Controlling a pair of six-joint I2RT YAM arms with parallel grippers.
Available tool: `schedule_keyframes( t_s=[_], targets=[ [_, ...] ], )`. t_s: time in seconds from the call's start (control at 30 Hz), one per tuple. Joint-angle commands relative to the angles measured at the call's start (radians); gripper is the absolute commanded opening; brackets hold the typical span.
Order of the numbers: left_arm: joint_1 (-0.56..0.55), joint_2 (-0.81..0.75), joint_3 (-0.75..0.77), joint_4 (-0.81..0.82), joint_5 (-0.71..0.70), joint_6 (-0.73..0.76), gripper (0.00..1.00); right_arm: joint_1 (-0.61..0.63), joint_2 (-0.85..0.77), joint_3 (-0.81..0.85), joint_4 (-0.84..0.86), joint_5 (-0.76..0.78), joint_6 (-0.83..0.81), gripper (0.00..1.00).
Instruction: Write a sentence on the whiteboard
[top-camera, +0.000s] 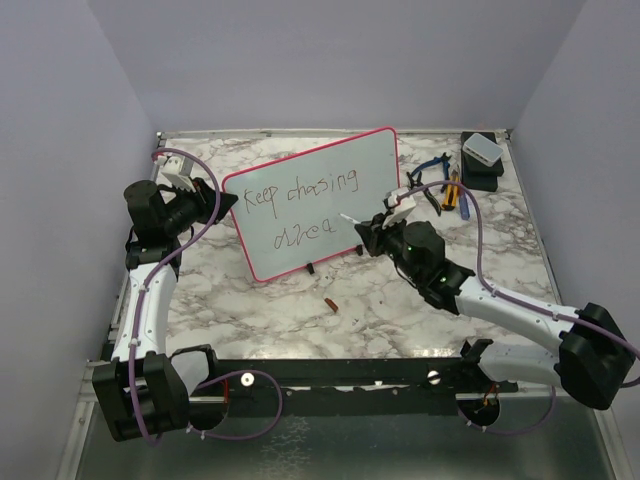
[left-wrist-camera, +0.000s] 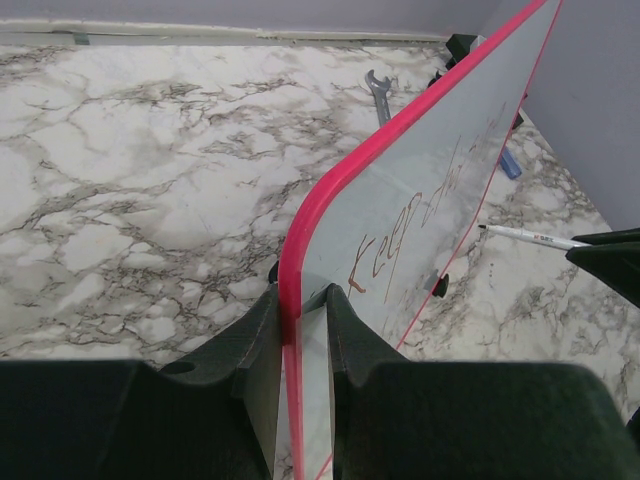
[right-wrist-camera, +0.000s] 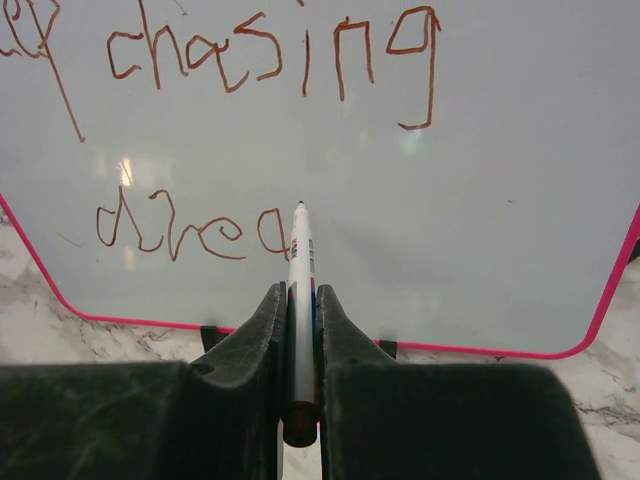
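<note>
- The whiteboard (top-camera: 378, 158) stands tilted back on its black feet at the middle of the marble table (top-camera: 250, 320), toward 12 o'clock from the arm bases.
- The sentence (top-camera: 300, 192) reads "Keep chasing" on the top line. The second line goes as far as "drea".
- My left gripper (top-camera: 218, 198) sits at the board's 9 o'clock edge, and its fingers (left-wrist-camera: 255, 330) are narrow, pinching the red-pink frame between them.
- My right gripper (right-wrist-camera: 301, 300) comes in from the board's 4 o'clock side with its fingers closed tight on a white marker (right-wrist-camera: 300, 250). The tip is held off the board, near the last letter of the lower line.
- From the top view the right wrist covers the board's lower right corner, so I read that part only through the wrist camera.
- A small reddish-brown piece (top-camera: 330, 302) lies on the table at 6 o'clock of the board, near its feet and apart from both arms.
- Pliers with blue and yellow handles (top-camera: 447, 188) lie at 2 o'clock of the board, just beside a black box (top-camera: 482, 172) with a pale block on top.
- A wrench (left-wrist-camera: 380, 95) lies behind the board, seen from the left wrist.
- Purple cables (top-camera: 180, 260) loop along both arms.
</note>
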Motion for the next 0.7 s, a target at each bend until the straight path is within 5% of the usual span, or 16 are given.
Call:
schedule_keyframes(
  t_s=[0.0, 0.37, 0.67],
  targets=[
    [0.0, -0.012, -0.021, -0.002, 0.001, 0.008, 0.0, -0.084, -0.002, -0.031, 0.054, -0.185, 0.014, 0.01],
    [0.0, -0.014, -0.025, -0.003, -0.01, 0.01, 0.0, -0.189, -0.014, -0.085, 0.122, -0.415, 0.023, 0.01],
    [0.0, -0.013, -0.026, -0.002, -0.016, 0.012, 0.0, -0.19, 0.034, -0.078, 0.18, -0.431, 0.048, 0.01]
  ],
)
